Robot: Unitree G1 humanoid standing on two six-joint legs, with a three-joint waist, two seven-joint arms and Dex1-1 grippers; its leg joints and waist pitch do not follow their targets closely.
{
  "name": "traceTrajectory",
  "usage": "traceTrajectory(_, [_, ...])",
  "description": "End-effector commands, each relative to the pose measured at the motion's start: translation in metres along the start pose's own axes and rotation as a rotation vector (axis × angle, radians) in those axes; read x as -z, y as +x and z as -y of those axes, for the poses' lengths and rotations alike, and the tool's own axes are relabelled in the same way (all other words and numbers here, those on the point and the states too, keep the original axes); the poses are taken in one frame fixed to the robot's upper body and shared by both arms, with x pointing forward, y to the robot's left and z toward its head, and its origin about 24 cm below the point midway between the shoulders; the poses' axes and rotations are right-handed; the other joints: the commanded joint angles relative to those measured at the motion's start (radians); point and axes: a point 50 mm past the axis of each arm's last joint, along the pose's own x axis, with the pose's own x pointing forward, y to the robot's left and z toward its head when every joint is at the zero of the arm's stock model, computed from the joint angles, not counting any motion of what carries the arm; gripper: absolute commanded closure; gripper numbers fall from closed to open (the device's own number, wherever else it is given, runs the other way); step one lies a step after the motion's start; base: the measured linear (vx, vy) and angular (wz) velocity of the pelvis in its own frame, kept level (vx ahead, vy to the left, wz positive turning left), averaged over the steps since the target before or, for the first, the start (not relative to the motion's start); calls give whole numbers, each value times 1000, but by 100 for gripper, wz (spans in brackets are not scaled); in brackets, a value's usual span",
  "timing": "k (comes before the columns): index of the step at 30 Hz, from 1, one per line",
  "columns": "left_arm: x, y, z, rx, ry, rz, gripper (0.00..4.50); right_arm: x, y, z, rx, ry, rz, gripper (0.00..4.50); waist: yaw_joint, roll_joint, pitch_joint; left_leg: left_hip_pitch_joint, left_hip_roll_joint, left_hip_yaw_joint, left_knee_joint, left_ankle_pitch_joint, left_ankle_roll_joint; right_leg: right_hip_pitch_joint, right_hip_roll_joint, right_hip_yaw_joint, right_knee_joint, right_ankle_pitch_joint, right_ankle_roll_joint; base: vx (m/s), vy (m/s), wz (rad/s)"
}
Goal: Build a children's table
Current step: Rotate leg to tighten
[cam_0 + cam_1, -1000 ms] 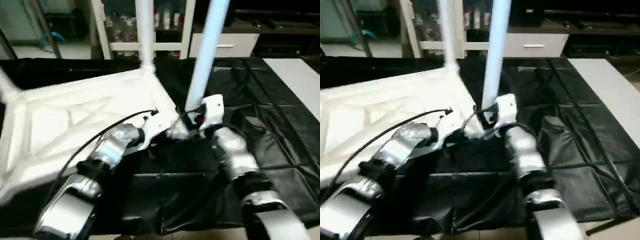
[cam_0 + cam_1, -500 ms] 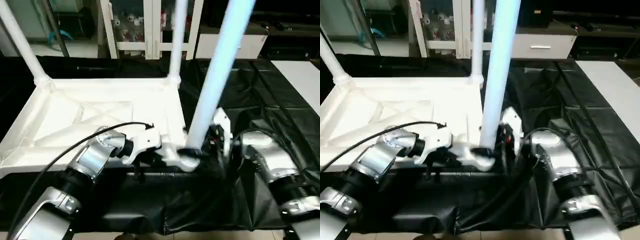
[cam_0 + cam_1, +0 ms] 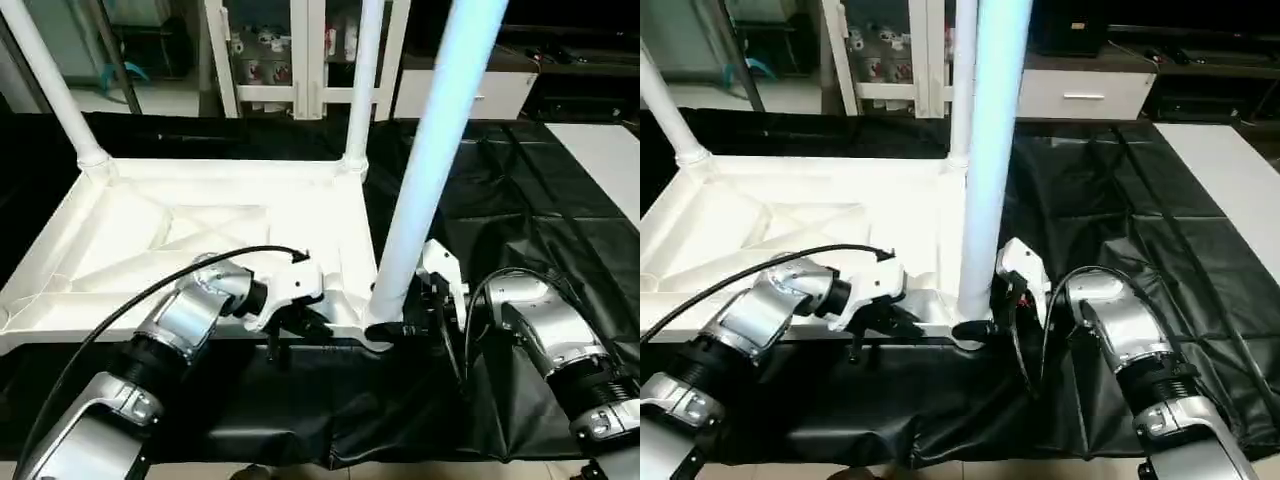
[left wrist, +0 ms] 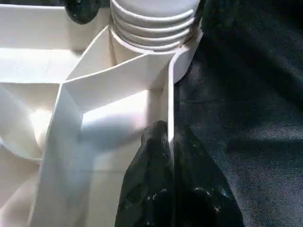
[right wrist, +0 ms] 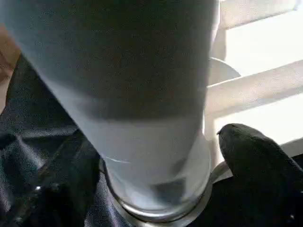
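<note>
Your left gripper, fingers pinched on the rim of the upturned children's table at 6 o'clock; your right gripper, fingers wide around the near-corner leg on the white tabletop

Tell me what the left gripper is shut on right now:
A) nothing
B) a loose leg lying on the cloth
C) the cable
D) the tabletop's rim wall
D: in the left wrist view the left gripper has its fingers pinched on either side of the thin upright rim wall of the tabletop, just short of the corner socket holding the leg.
</note>
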Motion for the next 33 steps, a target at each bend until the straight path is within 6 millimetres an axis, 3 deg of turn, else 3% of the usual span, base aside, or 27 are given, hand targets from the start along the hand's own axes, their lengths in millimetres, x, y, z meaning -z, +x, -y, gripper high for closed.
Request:
traceTrajectory(1, [9, 12, 6, 64, -21, -51, 450, -3, -2, 2, 15, -27, -22, 85, -6, 12, -60, 22, 57, -22, -75, -160, 47, 41, -56, 30, -54, -10, -312, 0, 0, 0])
traceTrajectory(3, [10, 12, 5, 63, -15, -58, 450, -2, 0, 1, 16, -30, -24, 100, -8, 6, -60, 21, 57, -24, -78, -183, 38, 44, -57, 30, -56, -41, -306, 0, 0, 0])
traceTrajectory(6, [10, 10, 3, 59, -15, -60, 450, -2, 1, 1, 19, -36, -25, 136, -8, 15, -58, 22, 58, -26, -82, -214, 24, 43, -59, 31, -62, -92, -296, 0, 0, 0])
traceTrajectory(7, [10, 10, 2, 59, -14, -64, 450, -1, 0, 2, 17, -41, -34, 136, -9, 14, -57, 23, 59, -25, -84, -222, 21, 42, -58, 31, -64, -101, -294, 0, 0, 0])
traceTrajectory(9, [10, 9, 1, 59, -12, -70, 450, 0, 0, 2, 16, -46, -44, 144, -9, 20, -58, 23, 58, -27, -84, -231, 13, 43, -59, 31, -64, -103, -291, 0, 0, 0])
traceTrajectory(16, [13, 10, 1, 58, -16, -84, 450, 1, 3, 4, 34, -40, -37, 173, -10, 21, -57, 23, 59, -27, -87, -247, 13, 41, -59, 31, -67, -122, -289, 0, 0, 0])
traceTrajectory(18, [12, 11, 0, 53, -24, -74, 450, 1, 3, 5, 52, -34, -21, 174, -12, 15, -56, 23, 60, -28, -89, -260, 10, 42, -60, 32, -69, -144, -283, 0, 0, 0])
traceTrajectory(21, [11, 13, -4, 12, -54, -46, 450, 4, 8, 10, 132, 1, 19, 175, -17, 14, -54, 24, 59, -27, -91, -274, 2, 39, -63, 34, -75, -197, -275, 0, 0, 0])
traceTrajectory(23, [11, 16, -12, -70, -95, -17, 450, 13, 14, 19, 292, 71, 50, 175, -25, 15, -50, 25, 55, -27, -93, -290, -12, 34, -62, 35, -79, -236, -267, 0, 0, 0])
traceTrajectory(24, [9, 18, -16, -105, -108, -9, 450, 15, 17, 21, 347, 96, 59, 175, -31, 5, -51, 23, 54, -32, -96, -301, -19, 40, -66, 32, -84, -286, -249, 0, 0, 0])
traceTrajectory(26, [8, 19, -18, -126, -116, -3, 450, 16, 19, 22, 378, 111, 64, 176, -40, 8, -48, 25, 54, -34, -98, -317, -26, 34, -68, 33, -92, -342, -225, 0, 0, 0])
traceTrajectory(28, [5, 20, -24, -188, -129, 11, 450, 17, 27, 24, 435, 148, 84, 176, -47, 7, -49, 20, 55, -36, -101, -309, -20, 37, -66, 33, -91, -332, -217, 0, 0, 0])
traceTrajectory(29, [2, 21, -28, -226, -137, 18, 450, 18, 32, 24, 465, 160, 91, 176, -49, 10, -50, 24, 54, -35, -99, -314, -21, 31, -65, 34, -92, -326, -219, 0, 0, 0])
traceTrajectory(31, [-8, 25, -39, -350, -151, 42, 450, 19, 49, 29, 638, 187, 85, 176, -55, 6, -51, 22, 52, -35, -100, -305, -26, 31, -64, 33, -90, -302, -225, 0, 0, 0])
traceTrajectory(33, [-11, 26, -42, -390, -156, 49, 450, 19, 54, 30, 705, 193, 76, 176, -63, 8, -52, 18, 51, -36, -100, -293, -33, 33, -66, 32, -89, -301, -220, 0, 0, 0])
